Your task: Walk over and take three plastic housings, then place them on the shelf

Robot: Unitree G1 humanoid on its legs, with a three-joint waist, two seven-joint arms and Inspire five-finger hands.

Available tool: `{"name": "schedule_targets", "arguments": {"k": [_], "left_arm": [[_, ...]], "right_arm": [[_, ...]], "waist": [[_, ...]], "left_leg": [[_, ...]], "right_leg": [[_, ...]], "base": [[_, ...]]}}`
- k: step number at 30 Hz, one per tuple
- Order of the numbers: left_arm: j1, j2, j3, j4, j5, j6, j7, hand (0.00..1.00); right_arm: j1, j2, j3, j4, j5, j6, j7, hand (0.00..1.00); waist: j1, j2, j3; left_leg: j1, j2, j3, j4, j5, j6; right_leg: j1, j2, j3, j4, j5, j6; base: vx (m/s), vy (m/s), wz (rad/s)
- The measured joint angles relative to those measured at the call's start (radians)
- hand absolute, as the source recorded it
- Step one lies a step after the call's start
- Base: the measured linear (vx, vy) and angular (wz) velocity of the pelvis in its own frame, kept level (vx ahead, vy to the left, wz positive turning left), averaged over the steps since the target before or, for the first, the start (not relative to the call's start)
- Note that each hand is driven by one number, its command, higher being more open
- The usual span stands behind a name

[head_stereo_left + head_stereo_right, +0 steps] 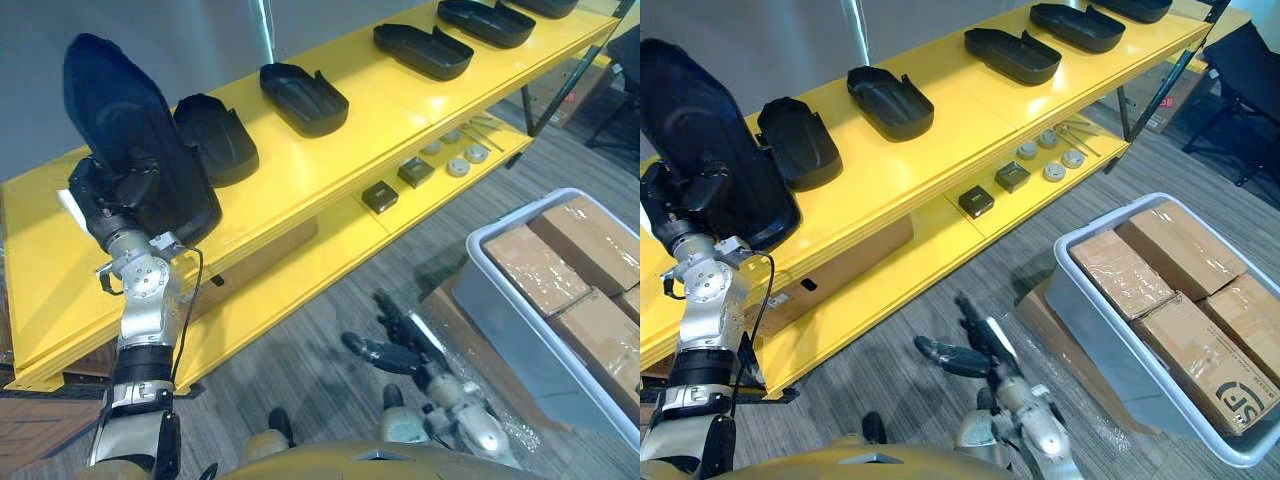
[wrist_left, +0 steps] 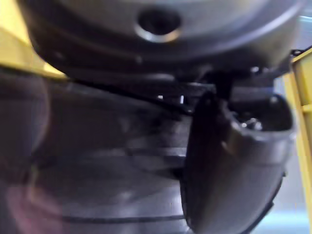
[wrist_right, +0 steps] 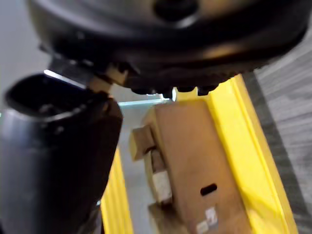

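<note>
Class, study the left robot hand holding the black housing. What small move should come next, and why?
Probably lower the held housing onto the bare shelf top beside the nearest laid housing: the left robot hand grips it upright above that spot. The right robot hand hangs open.

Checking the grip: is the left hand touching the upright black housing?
Touching. Left eye view shows the left hand clamped round the housing at its base.
</note>
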Motion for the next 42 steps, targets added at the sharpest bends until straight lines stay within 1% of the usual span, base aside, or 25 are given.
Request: {"name": "schedule_targets", "arguments": {"k": [2,5,6,8,11,12,13,15,17,19,21,22,23,25,26,27,29,30,31,32,34,37,38,41,42], "left_arm": [[-0.039,0.0,-0.015,0.017,0.0,0.005,-0.002,0.0],[-0.08,0.001,-0.018,0.02,-0.003,0.009,-0.004,0.0],[-0.106,0.006,-0.018,0.02,-0.011,0.023,-0.011,0.0],[-0.138,0.037,-0.018,0.02,-0.03,0.027,-0.011,0.0],[-0.184,0.083,-0.017,0.021,-0.039,0.031,-0.007,0.0],[-0.205,0.099,-0.017,0.021,-0.039,0.038,-0.005,0.0],[-0.224,0.104,-0.016,0.022,-0.04,0.047,0.0,0.0],[-0.231,0.119,-0.017,0.022,-0.042,0.05,0.0,0.0],[-0.259,0.124,-0.017,0.022,-0.043,0.07,0.002,0.0],[-0.281,0.154,-0.018,0.045,-0.053,0.077,-0.001,0.0],[-0.317,0.175,-0.02,0.078,-0.079,0.1,-0.007,0.0],[-0.351,0.194,-0.02,0.104,-0.082,0.118,-0.018,0.0],[-0.386,0.207,-0.023,0.113,-0.083,0.14,-0.027,0.0],[-0.426,0.219,-0.037,0.131,-0.084,0.155,-0.034,0.0],[-0.45,0.235,-0.046,0.143,-0.1,0.16,-0.032,0.0],[-0.467,0.249,-0.048,0.149,-0.119,0.169,-0.032,0.0],[-0.503,0.258,-0.049,0.176,-0.121,0.182,-0.033,0.0],[-0.525,0.266,-0.049,0.189,-0.124,0.2,-0.038,0.0],[-0.526,0.266,-0.049,0.189,-0.124,0.201,-0.039,0.0],[-0.543,0.293,-0.065,0.2,-0.124,0.225,-0.053,0.0],[-0.569,0.314,-0.085,0.225,-0.15,0.253,-0.082,0.0],[-0.574,0.351,-0.088,0.247,-0.162,0.314,-0.143,0.0],[-0.574,0.358,-0.088,0.256,-0.162,0.326,-0.158,0.0],[-0.574,0.373,-0.087,0.321,-0.167,0.388,-0.217,0.0],[-0.574,0.373,-0.087,0.336,-0.168,0.397,-0.229,0.0]], "right_arm": [[-0.049,0.0,0.06,0.0,0.014,-0.003,0.029,1.0],[-0.102,-0.004,0.12,0.0,0.018,-0.002,0.035,1.0],[-0.115,-0.004,0.132,0.0,0.019,-0.002,0.035,1.0],[-0.147,-0.006,0.152,0.0,0.02,0.003,0.033,1.0],[-0.17,-0.009,0.169,-0.002,0.02,0.012,0.026,1.0],[-0.172,-0.009,0.17,-0.003,0.02,0.024,0.021,1.0],[-0.178,-0.014,0.173,-0.007,0.02,0.031,0.008,1.0],[-0.175,-0.024,0.188,-0.013,0.02,0.036,-0.001,1.0],[-0.164,-0.026,0.19,-0.034,0.02,0.04,-0.013,1.0],[-0.154,-0.026,0.2,-0.06,0.02,0.04,-0.019,1.0],[-0.142,-0.027,0.205,-0.079,0.02,0.04,-0.019,1.0],[-0.139,-0.026,0.208,-0.094,0.02,0.04,-0.019,1.0],[-0.141,-0.024,0.207,-0.098,0.022,0.04,-0.019,1.0],[-0.139,-0.027,0.205,-0.109,0.023,0.041,-0.019,1.0],[-0.14,-0.026,0.208,-0.115,0.023,0.041,-0.019,1.0],[-0.139,-0.025,0.209,-0.125,0.023,0.041,-0.019,1.0],[-0.14,-0.025,0.208,-0.132,0.024,0.041,-0.02,1.0],[-0.14,-0.025,0.208,-0.136,0.024,0.041,-0.026,1.0],[-0.14,-0.025,0.208,-0.136,0.024,0.041,-0.027,1.0],[-0.139,-0.025,0.209,-0.14,0.024,0.041,-0.035,1.0],[-0.139,-0.026,0.208,-0.14,0.025,0.042,-0.042,1.0],[-0.139,-0.025,0.21,-0.154,0.026,0.042,-0.057,1.0],[-0.139,-0.025,0.209,-0.158,0.026,0.042,-0.06,1.0],[-0.138,-0.025,0.209,-0.167,0.026,0.042,-0.062,1.0],[-0.138,-0.025,0.209,-0.167,0.026,0.043,-0.062,1.0]], "waist": [[0.015,0.011,0.016],[0.03,0.018,0.043],[0.042,0.019,0.052],[0.046,0.017,0.084],[0.052,0.015,0.097],[0.054,0.011,0.114],[0.063,0.009,0.122],[0.066,0.007,0.126],[0.07,0.007,0.139],[0.071,0.006,0.141],[0.073,0.006,0.141],[0.074,0.0,0.148],[0.074,-0.005,0.16],[0.073,-0.008,0.17],[0.075,-0.013,0.18],[0.076,-0.014,0.181],[0.08,-0.014,0.187],[0.083,-0.013,0.196],[0.084,-0.013,0.196],[0.087,-0.013,0.198],[0.096,-0.012,0.2],[0.097,-0.012,0.2],[0.097,-0.012,0.2],[0.1,-0.012,0.2],[0.1,-0.012,0.2]], "left_leg": [[-0.015,-0.001,-0.022,-0.001,0.009,0.0],[-0.039,-0.001,-0.06,-0.009,0.028,-0.002],[-0.05,-0.001,-0.072,-0.021,0.041,-0.003],[-0.059,-0.001,-0.091,-0.031,0.056,-0.004],[-0.098,-0.001,-0.111,-0.053,0.084,-0.005],[-0.099,-0.001,-0.114,-0.056,0.088,-0.005],[-0.102,-0.001,-0.113,-0.056,0.089,-0.005],[-0.107,-0.002,-0.112,-0.056,0.089,-0.005],[-0.108,-0.001,-0.112,-0.057,0.09,-0.006],[-0.117,0.001,-0.103,-0.061,0.09,-0.007],[-0.116,0.004,-0.09,-0.07,0.088,-0.012],[-0.118,0.008,-0.076,-0.07,0.086,-0.013],[-0.121,0.017,-0.048,-0.069,0.084,-0.015],[-0.123,0.033,0.0,-0.068,0.09,-0.011],[-0.123,0.034,0.006,-0.067,0.096,-0.014],[-0.133,0.034,0.007,-0.067,0.1,-0.009],[-0.141,0.034,0.007,-0.066,0.105,-0.006],[-0.141,0.034,0.007,-0.066,0.106,-0.006],[-0.141,0.034,0.007,-0.066,0.106,-0.006],[-0.15,0.035,0.008,-0.063,0.107,-0.007],[-0.152,0.036,0.009,-0.059,0.107,-0.008],[-0.152,0.036,0.011,-0.057,0.106,-0.01],[-0.152,0.036,0.011,-0.056,0.105,-0.01],[-0.152,0.038,0.014,-0.054,0.103,-0.012],[-0.152,0.038,0.014,-0.054,0.103,-0.012]], "right_leg": [[-0.001,-0.002,-0.024,0.006,-0.002,-0.002],[-0.008,-0.001,-0.065,0.022,-0.01,-0.009],[-0.019,-0.001,-0.079,0.032,-0.014,-0.011],[-0.027,-0.001,-0.097,0.049,-0.022,-0.014],[-0.071,-0.001,-0.112,0.071,-0.025,-0.015],[-0.076,-0.001,-0.116,0.079,-0.026,-0.015],[-0.08,-0.002,-0.116,0.082,-0.026,-0.016],[-0.09,-0.005,-0.116,0.094,-0.031,-0.015],[-0.09,-0.006,-0.116,0.096,-0.032,-0.015],[-0.106,-0.009,-0.111,0.102,-0.032,-0.015],[-0.115,-0.012,-0.107,0.11,-0.032,-0.014],[-0.122,-0.015,-0.102,0.112,-0.032,-0.014],[-0.122,-0.016,-0.102,0.114,-0.032,-0.014],[-0.123,-0.016,-0.109,0.116,-0.032,-0.014],[-0.127,-0.016,-0.107,0.119,-0.032,-0.014],[-0.141,-0.016,-0.106,0.126,-0.033,-0.014],[-0.149,-0.017,-0.107,0.128,-0.033,-0.014],[-0.149,-0.016,-0.107,0.129,-0.033,-0.014],[-0.149,-0.016,-0.107,0.129,-0.033,-0.014],[-0.157,-0.016,-0.107,0.129,-0.033,-0.015],[-0.156,-0.016,-0.107,0.129,-0.034,-0.015],[-0.155,-0.017,-0.108,0.13,-0.036,-0.016],[-0.155,-0.017,-0.108,0.13,-0.036,-0.015],[-0.153,-0.017,-0.108,0.131,-0.037,-0.015],[-0.153,-0.017,-0.108,0.131,-0.037,-0.015]], "base": [[-0.05,-0.016,0.29],[-0.05,-0.029,0.43],[-0.05,-0.035,0.42],[-0.05,-0.026,0.31],[-0.05,-0.015,0.27],[-0.03,-0.004,0.07],[-0.03,-0.002,0.03],[0.0,0.0,0.0],[0.0,0.0,0.0],[-0.01,0.011,-0.03],[-0.01,0.012,-0.08],[-0.02,0.017,-0.06],[0.0,0.0,0.0],[-0.01,0.003,0.09],[0.0,0.0,0.03],[0.0,0.0,0.0],[0.0,0.0,0.0],[0.0,0.0,0.0],[0.0,0.0,0.0],[0.0,0.0,0.0],[0.0,0.0,0.0],[0.0,0.0,0.0],[0.0,0.0,0.0],[0.0,0.0,0.0],[0.0,0.0,0.0]]}}
